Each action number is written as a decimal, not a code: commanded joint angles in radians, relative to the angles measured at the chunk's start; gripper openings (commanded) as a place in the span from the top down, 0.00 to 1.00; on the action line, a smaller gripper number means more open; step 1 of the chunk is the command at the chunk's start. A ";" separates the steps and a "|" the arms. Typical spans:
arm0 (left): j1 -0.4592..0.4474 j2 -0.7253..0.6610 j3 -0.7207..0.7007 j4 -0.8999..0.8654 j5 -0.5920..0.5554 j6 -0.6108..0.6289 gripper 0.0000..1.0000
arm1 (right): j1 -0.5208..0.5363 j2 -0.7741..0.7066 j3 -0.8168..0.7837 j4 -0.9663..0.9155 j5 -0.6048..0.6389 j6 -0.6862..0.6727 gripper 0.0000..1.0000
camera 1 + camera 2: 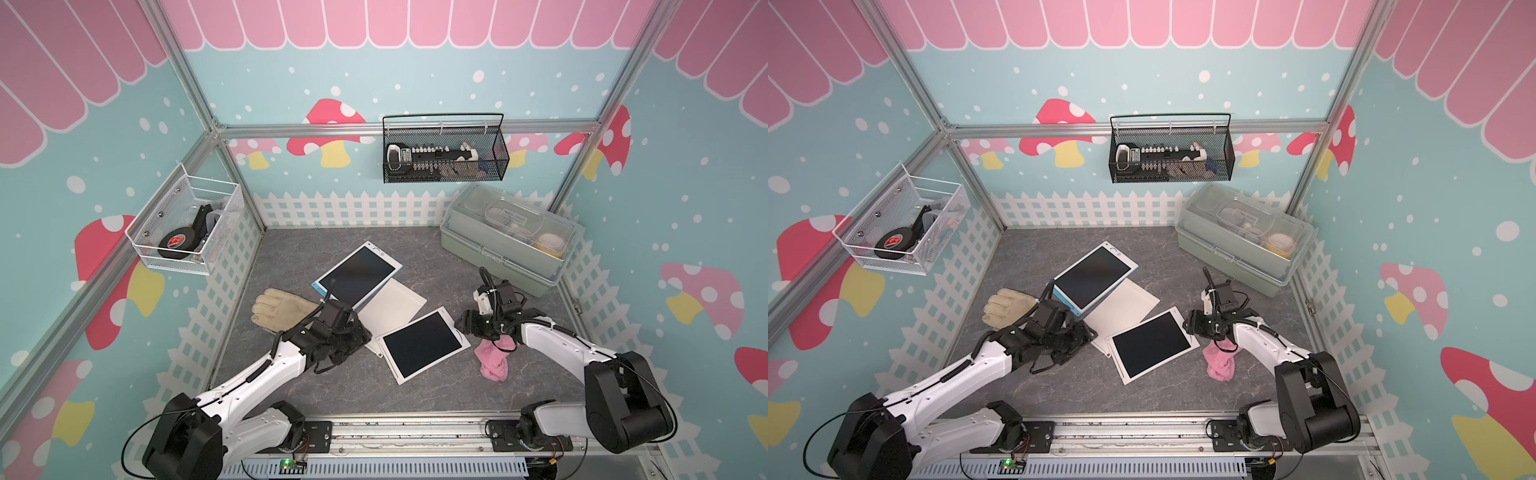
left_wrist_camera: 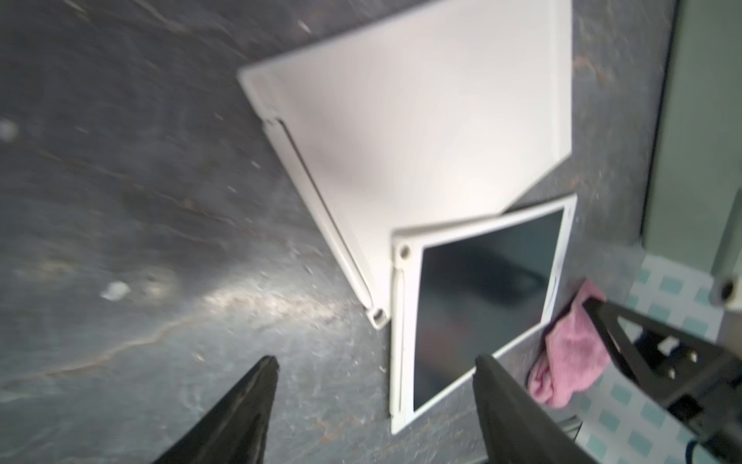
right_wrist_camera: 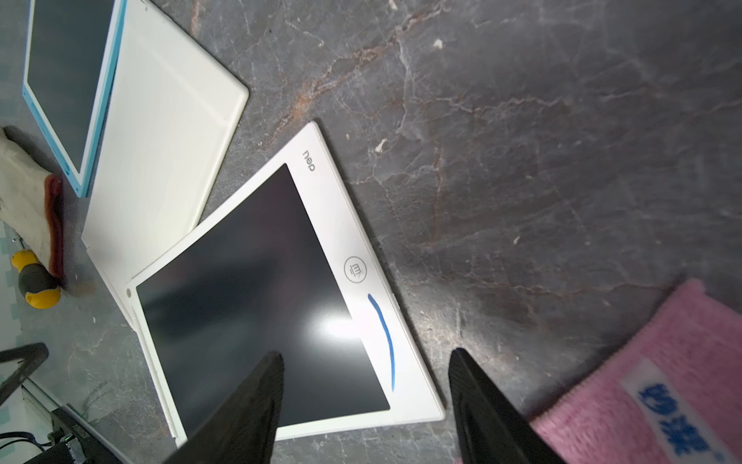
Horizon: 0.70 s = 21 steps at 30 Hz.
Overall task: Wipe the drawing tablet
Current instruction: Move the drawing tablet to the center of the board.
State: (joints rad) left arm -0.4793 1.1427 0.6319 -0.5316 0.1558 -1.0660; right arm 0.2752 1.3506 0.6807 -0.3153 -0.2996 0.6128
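The drawing tablet point(image 1: 422, 347) point(image 1: 1152, 345), white-framed with a dark screen, lies flat on the grey table. Its bezel carries a curved blue stroke point(image 3: 385, 337). A pink cloth point(image 1: 494, 359) point(image 3: 650, 381) lies crumpled just right of it, under my right wrist. My right gripper point(image 1: 459, 324) point(image 3: 365, 357) hovers open over the tablet's right corner, holding nothing, with the cloth beside one finger. My left gripper point(image 1: 366, 338) point(image 2: 375, 369) is open and holds nothing. It is at the tablet's point(image 2: 482, 289) left side, mostly over bare table.
A white slab point(image 1: 392, 305) and a blue-framed tablet point(image 1: 357, 274) overlap behind the drawing tablet. A tan glove point(image 1: 282, 309) and a yellow-handled screwdriver point(image 3: 36, 281) lie left. A lidded green box point(image 1: 511, 241) stands back right. Mesh baskets point(image 1: 444, 149) point(image 1: 187, 224) hang on the walls.
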 commanded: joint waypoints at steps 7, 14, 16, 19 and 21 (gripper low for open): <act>0.039 0.211 0.066 0.088 0.080 0.082 0.22 | 0.009 0.022 0.000 -0.004 0.011 0.010 0.34; 0.037 0.363 0.144 0.153 0.101 0.142 0.23 | 0.007 0.074 -0.016 0.037 0.017 0.010 0.33; 0.038 0.406 0.183 0.156 0.110 0.165 0.23 | 0.009 0.096 -0.014 0.047 0.017 0.006 0.34; 0.036 0.470 0.239 0.155 0.113 0.189 0.24 | 0.009 0.137 -0.008 0.054 0.018 -0.001 0.34; 0.035 0.508 0.279 0.154 0.110 0.203 0.24 | 0.009 0.157 -0.007 0.061 0.014 -0.004 0.34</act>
State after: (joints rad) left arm -0.4461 1.6131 0.8612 -0.3988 0.2581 -0.9115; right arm 0.2768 1.4670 0.6811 -0.2550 -0.2955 0.6140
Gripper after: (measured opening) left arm 0.763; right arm 0.663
